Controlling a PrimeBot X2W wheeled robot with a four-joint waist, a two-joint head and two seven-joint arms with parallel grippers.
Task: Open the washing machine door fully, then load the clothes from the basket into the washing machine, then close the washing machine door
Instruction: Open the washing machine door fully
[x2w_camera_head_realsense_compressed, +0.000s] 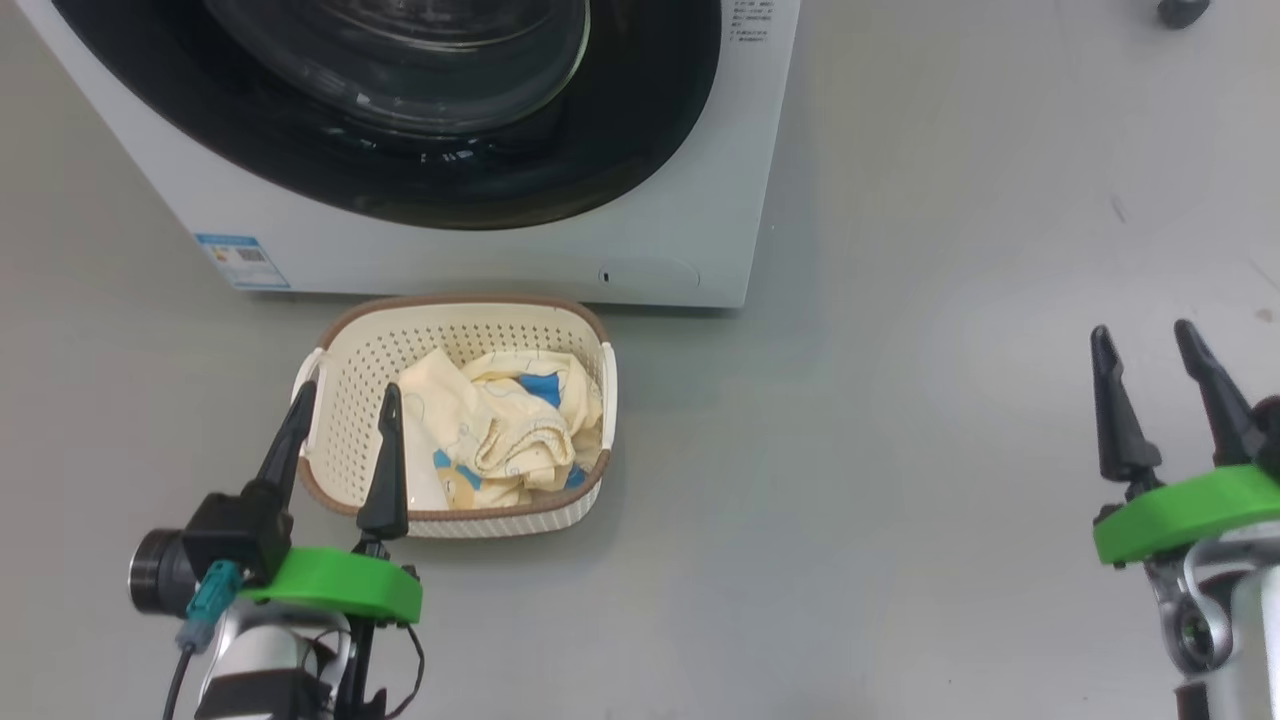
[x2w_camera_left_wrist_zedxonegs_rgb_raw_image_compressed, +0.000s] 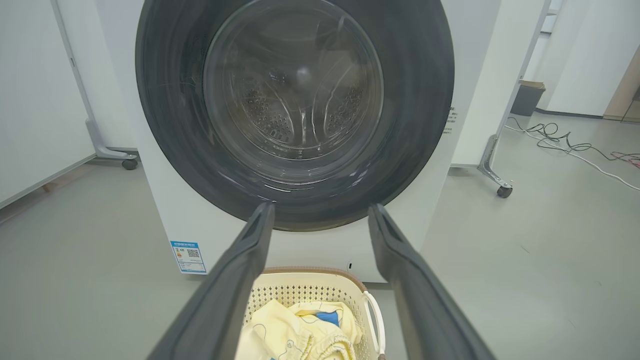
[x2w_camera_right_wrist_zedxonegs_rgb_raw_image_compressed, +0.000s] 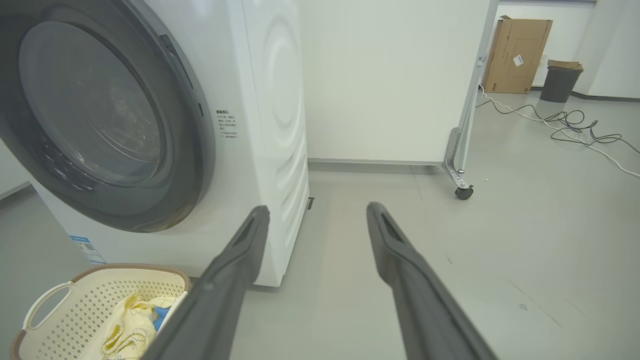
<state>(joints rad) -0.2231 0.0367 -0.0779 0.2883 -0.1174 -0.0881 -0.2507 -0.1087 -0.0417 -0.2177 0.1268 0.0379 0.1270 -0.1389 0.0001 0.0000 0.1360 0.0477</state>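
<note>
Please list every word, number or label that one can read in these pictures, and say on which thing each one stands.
None can be read with certainty.
blue sticker, low on the washing machine front: a square code and print, too small to read.
lines of print beside the washing machine door: too small to read.
white label on the cardboard box: too small to read.

White washing machine (x2w_camera_head_realsense_compressed: 500, 255), black-rimmed glass door (x2w_camera_left_wrist_zedxonegs_rgb_raw_image_compressed: 415, 100) shut, cream basket (x2w_camera_head_realsense_compressed: 365, 365) just in front, crumpled yellow clothes (x2w_camera_head_realsense_compressed: 480, 420) inside it
</note>
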